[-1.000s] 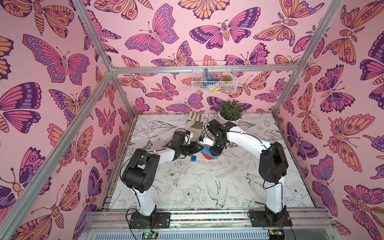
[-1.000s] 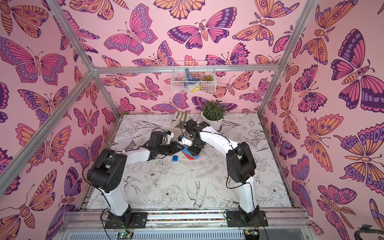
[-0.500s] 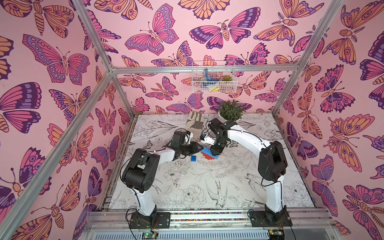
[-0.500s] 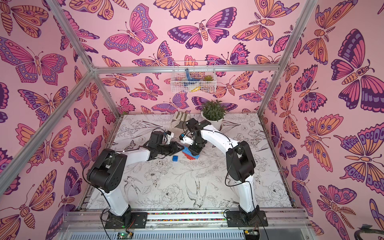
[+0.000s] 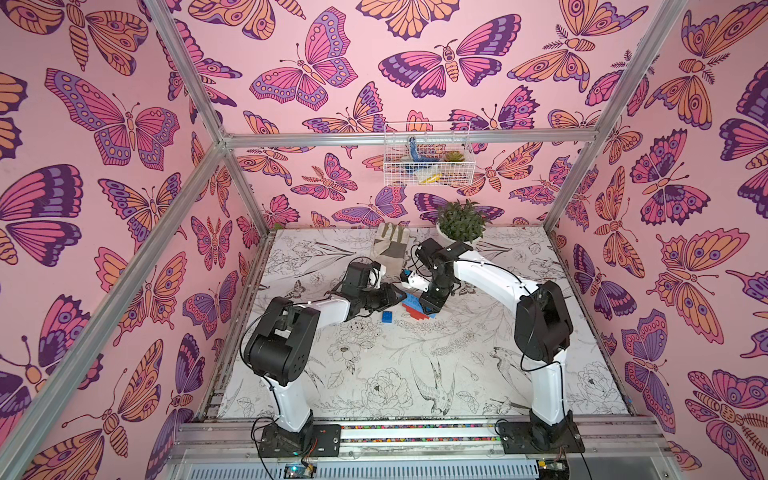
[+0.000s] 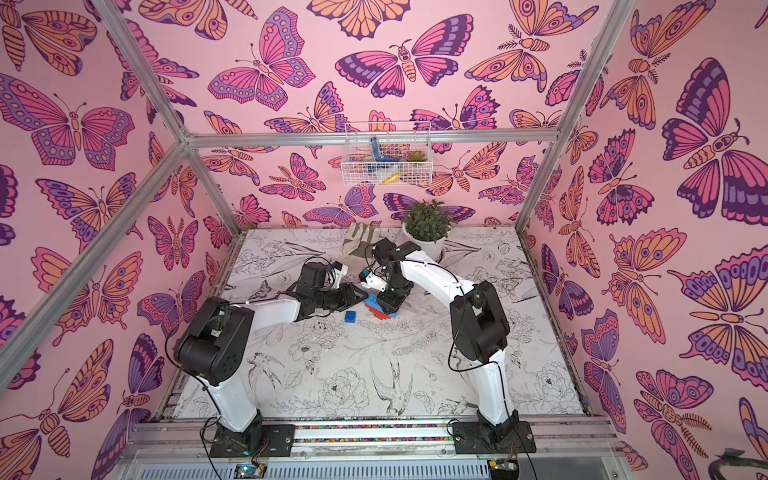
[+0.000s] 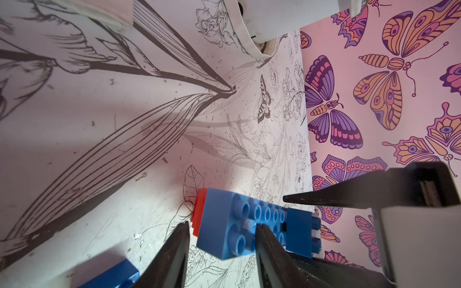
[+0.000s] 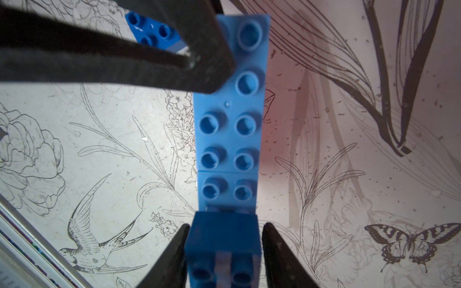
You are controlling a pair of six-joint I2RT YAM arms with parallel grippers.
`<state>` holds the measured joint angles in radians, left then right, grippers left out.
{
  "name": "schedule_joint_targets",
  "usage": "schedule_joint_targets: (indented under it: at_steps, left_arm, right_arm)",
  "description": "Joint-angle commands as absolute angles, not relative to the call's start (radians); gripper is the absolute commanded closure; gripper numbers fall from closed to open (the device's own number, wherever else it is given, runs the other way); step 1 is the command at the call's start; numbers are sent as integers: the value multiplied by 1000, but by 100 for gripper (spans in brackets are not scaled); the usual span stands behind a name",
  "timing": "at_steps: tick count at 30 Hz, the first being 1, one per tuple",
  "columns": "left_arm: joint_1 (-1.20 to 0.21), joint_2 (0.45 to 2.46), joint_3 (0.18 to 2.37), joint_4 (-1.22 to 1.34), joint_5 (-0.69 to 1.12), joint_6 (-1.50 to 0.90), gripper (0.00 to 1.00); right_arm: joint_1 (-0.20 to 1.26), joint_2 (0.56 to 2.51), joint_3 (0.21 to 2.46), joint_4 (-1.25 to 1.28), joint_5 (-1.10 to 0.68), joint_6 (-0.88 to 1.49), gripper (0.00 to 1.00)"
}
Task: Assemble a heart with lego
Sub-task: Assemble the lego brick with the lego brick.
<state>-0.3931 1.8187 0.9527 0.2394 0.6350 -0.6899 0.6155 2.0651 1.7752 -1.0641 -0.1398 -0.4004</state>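
Nearest, bottom centre: right pincer (image 8: pixel 224 249) flanks a square blue lego (image 8: pixel 223 237); gripping or not, cannot tell. Mid-frame on the desk (image 8: pixel 99 129), the heart (image 8: pixel 229 139): likely light, stiff, slick; hold flat sides. Upper left: left pincer (image 8: pixel 197 67) part open, fingertip (image 8: pixel 212 62) on studs.

Table (image 5: pixel 395 374) (image 6: pixel 332 374): white top, black line-art print of flowers, leaves, birds and butterflies; close up it's scuffed and speckled with grit. Everything on it sits in the back half. Potted plant (image 5: pixel 461 222) at the back edge, right of centre, white pot upright. Glove (image 5: pixel 390 245) just left of the pot, fingers toward the back wall. Red-and-blue brick stack (image 5: pixel 415 306) (image 8: pixel 229 137) nearer the middle, in front of the glove: blue bricks end to end, studs showing, red along one side. Can't tell if it sits fully flat. Blue square brick (image 5: pixel 387 316) (image 6: pixel 350 316) lies loose just left of the stack, small gap between them in both top views.
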Motion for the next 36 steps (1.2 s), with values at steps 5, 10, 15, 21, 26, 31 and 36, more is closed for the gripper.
schedule_joint_targets:
  at_steps: [5,10,15,21,26,31,36]
  left_arm:
    - [-397,1814,939,213,627,-690,53]
    - [-397,1813,939,213,628,-692,53]
    - [-397,1809,939,213,626,-692,53]
    - [-399,1807,937,212,625,-694,53]
    - [-400,1806,936,213,624,-695,53]
    - [-400,1805,933,213,622,-696,53]
    - [-400,1803,934,213,623,-698,53]
  right_arm:
    - [597,1995,1759,-1039,-164,-380,44]
    - [572,1917,1730,-999,-213,-335,42]
    - [548,1892,1707,-967,-177,-283,42]
    - [549,1925,1722,-991,-150,-272,42]
    - [549,1951,1739,-1003,-149,-266,42]
    - [549,1974,1749,-1005,-134,-267,42]
    - [549,2001,1768,-1024,-128,-267,42]
